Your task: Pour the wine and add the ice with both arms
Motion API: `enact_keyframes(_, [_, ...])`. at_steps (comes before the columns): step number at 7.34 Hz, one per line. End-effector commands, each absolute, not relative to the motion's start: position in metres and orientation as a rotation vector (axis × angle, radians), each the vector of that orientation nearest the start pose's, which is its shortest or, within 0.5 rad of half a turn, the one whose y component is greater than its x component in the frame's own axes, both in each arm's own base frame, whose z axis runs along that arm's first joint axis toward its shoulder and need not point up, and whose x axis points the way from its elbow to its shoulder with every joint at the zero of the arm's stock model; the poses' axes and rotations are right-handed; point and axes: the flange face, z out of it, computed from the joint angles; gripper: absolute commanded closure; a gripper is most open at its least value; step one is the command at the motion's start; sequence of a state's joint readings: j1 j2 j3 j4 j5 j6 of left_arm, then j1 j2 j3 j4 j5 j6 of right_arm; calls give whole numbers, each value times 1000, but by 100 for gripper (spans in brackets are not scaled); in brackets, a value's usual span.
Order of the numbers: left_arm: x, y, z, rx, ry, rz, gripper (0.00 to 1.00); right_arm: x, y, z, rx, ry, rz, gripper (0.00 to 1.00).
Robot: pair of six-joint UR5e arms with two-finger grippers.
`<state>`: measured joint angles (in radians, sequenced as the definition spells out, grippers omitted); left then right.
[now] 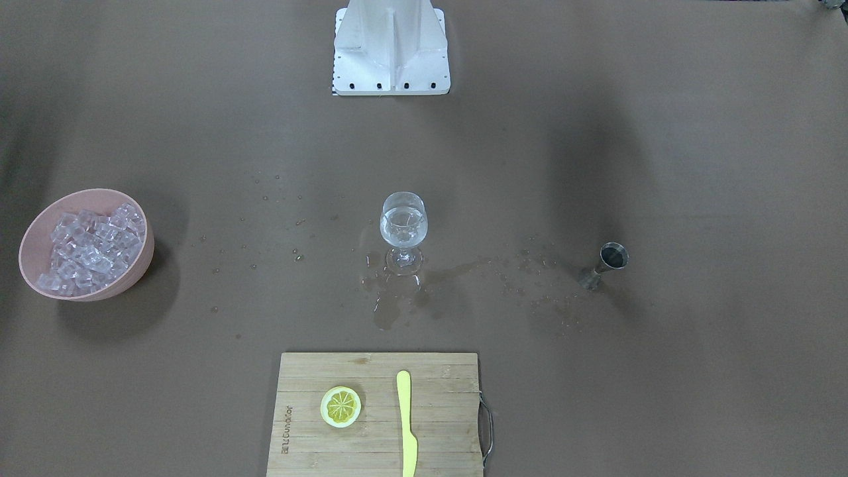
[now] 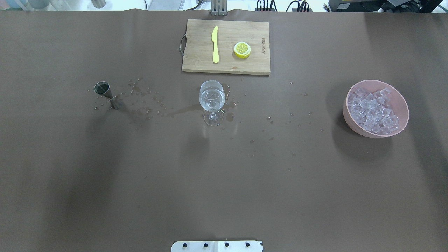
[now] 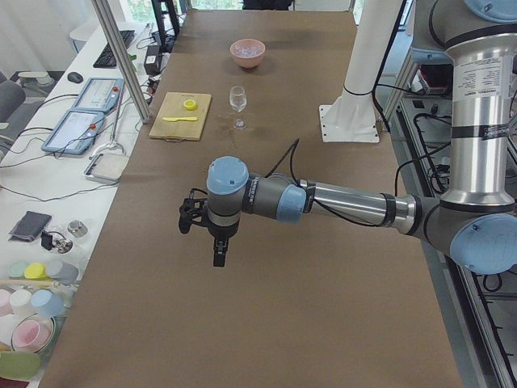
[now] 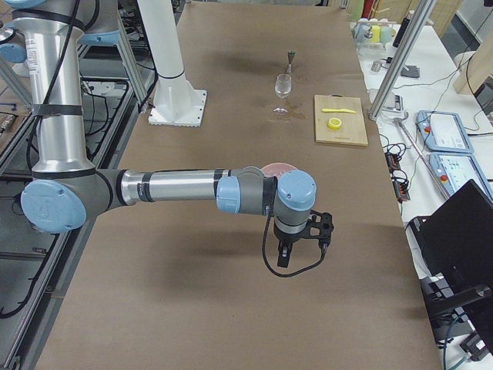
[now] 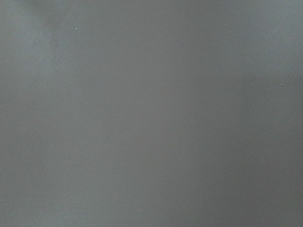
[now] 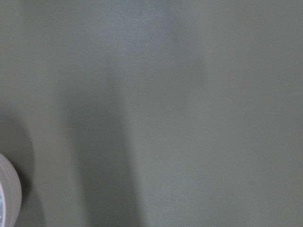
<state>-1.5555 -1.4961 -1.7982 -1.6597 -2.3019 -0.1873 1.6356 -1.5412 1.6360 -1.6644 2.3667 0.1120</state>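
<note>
A stemmed wine glass (image 1: 403, 228) (image 2: 212, 101) stands mid-table, holding a little clear wine (image 2: 211, 99). A pink bowl (image 1: 143, 260) (image 2: 350, 119) full of ice cubes (image 1: 89, 245) (image 2: 372, 110) stands on the robot's right side. A steel jigger (image 1: 606, 264) (image 2: 105, 92) stands upright on its left side. My left gripper (image 3: 219, 255) hangs over bare table, seen only in the exterior left view. My right gripper (image 4: 282, 256) hangs close to the bowl, seen only in the exterior right view. Both are open.
A wooden cutting board (image 1: 377, 450) (image 2: 196, 63) with a lemon slice (image 1: 340, 406) and a yellow knife (image 1: 406, 424) lies beyond the glass. Spilled drops and puddles (image 1: 391, 298) surround the glass. The white base block (image 1: 391, 50) stands at the robot's edge. The right wrist view shows the bowl's edge (image 6: 7, 189).
</note>
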Motion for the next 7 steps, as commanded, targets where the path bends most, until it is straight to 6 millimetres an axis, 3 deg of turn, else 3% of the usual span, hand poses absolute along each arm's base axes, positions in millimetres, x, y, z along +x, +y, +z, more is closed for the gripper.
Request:
enact_keyframes(1, [-60, -472, 570, 165, 748, -71, 2, 94, -498, 620, -19, -797, 167, 0])
enact_keyframes(4, [-51, -497, 528, 215, 790, -45, 2, 94, -498, 620, -17, -797, 166, 0])
enact_keyframes(7, [32, -487, 436, 211, 832, -108, 2, 92, -497, 621, -22, -798, 163, 0])
